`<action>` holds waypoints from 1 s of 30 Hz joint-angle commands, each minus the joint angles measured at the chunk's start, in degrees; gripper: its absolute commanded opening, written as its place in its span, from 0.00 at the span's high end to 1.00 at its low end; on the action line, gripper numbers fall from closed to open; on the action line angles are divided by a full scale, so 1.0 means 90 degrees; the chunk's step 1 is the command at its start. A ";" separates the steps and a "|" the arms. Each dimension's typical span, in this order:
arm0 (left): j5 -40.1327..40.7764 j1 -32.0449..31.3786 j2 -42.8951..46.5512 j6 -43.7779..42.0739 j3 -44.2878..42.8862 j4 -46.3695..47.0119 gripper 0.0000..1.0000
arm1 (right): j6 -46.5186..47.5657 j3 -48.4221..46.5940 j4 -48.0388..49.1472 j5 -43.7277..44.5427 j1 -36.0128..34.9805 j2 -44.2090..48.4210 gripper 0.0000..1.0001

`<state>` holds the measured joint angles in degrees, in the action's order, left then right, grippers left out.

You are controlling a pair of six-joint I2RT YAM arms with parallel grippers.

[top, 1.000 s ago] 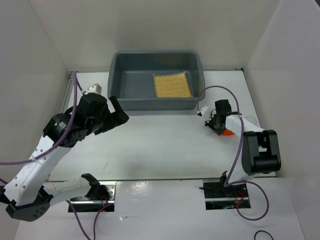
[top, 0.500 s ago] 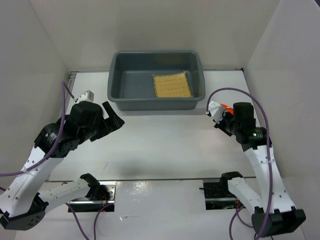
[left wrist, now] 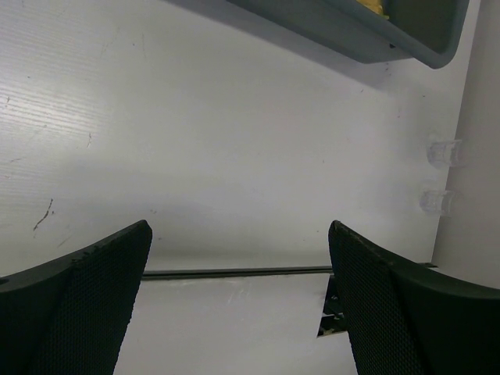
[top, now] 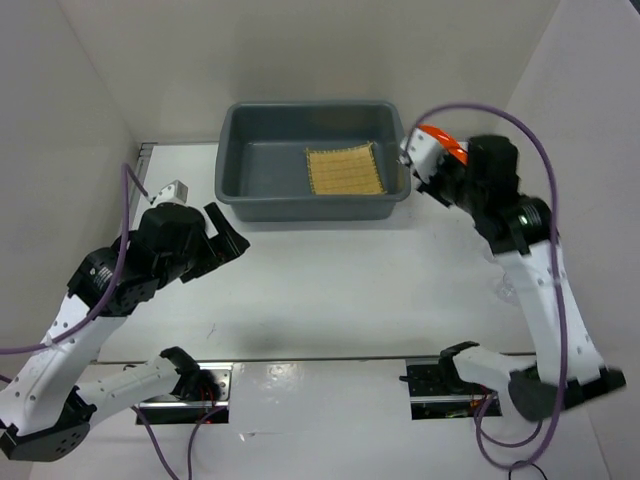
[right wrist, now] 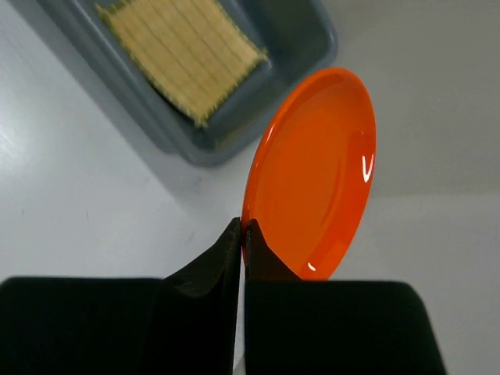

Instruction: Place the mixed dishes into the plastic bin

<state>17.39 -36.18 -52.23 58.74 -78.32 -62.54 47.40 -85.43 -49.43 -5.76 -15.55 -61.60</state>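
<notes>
The grey-blue plastic bin (top: 232,176) stands at the back middle of the table, with the tan bamboo mat (top: 344,170) lying flat in its right half. My right gripper (top: 428,160) is shut on the rim of the small orange plate (top: 440,139) and holds it raised, just right of the bin's right end. In the right wrist view the plate (right wrist: 320,172) stands on edge above the table, with the bin (right wrist: 305,39) and the mat (right wrist: 181,48) to its upper left. My left gripper (top: 228,232) is open and empty, left of the bin's front. Two clear glass cups (left wrist: 444,153) (left wrist: 434,201) stand near the right wall. The black plate is out of view.
White walls close in the table on the left, back and right. A small white block (top: 172,190) sits on top of my left gripper. A dark seam (left wrist: 234,273) crosses the table's near edge, with the arm mounts below it.
My right arm has lifted the orange plate from the table at the right and carried it up and back to the bin's right end. My left arm drew back to the left, then stayed still.
</notes>
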 commanded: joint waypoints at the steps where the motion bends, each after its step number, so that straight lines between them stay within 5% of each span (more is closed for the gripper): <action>1: -0.0057 0.0026 -0.0066 -0.0110 -0.0007 0.0124 0.00 | -0.0237 -0.0876 0.0540 0.0170 -0.0739 -0.1529 1.00; 8: -0.0116 0.0026 -0.0134 -0.0111 -0.0243 -0.0257 0.00 | 0.0271 -0.1795 0.1205 0.0669 -0.1475 -0.3891 1.00; 14: -0.0379 0.0085 -0.0018 0.0035 -0.0301 -0.0687 0.00 | 0.0281 -0.3796 0.1030 0.0904 -0.1475 -0.6411 1.00; 19: -0.0379 0.0085 0.0265 0.0241 -0.0214 -0.0961 0.00 | 0.0281 -0.6529 -0.0040 0.1215 -0.1417 -0.8454 1.00; 22: -0.0379 0.0085 0.0325 0.0367 -0.0155 -0.1127 0.00 | 0.0281 -0.9512 -0.1618 0.1284 -0.1417 -1.0463 1.00; 23: -0.0379 0.0085 0.0325 0.0368 -0.0155 -0.1195 0.00 | 0.0377 -0.9821 -0.1385 0.1739 -0.1417 -1.0856 1.00; 25: -0.0379 0.0085 0.0393 0.0494 -0.0087 -0.1254 0.00 | 0.0486 -0.9385 -0.1227 0.1743 -0.1359 -1.0742 1.00; 27: -0.0379 0.0085 0.0597 0.0572 -0.0086 -0.1254 0.00 | 0.0301 -1.0408 -0.1510 0.1733 -0.1358 -1.1238 1.00; 30: -0.0321 0.0085 0.0851 0.0728 0.0118 -0.1312 0.00 | 0.0242 -1.0334 -0.1696 0.1791 -0.1358 -1.1465 1.00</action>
<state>14.26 -35.75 -46.74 63.07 -78.43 -73.34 50.22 -174.04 -60.93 8.03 -28.23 -164.72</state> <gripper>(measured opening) 1.001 0.009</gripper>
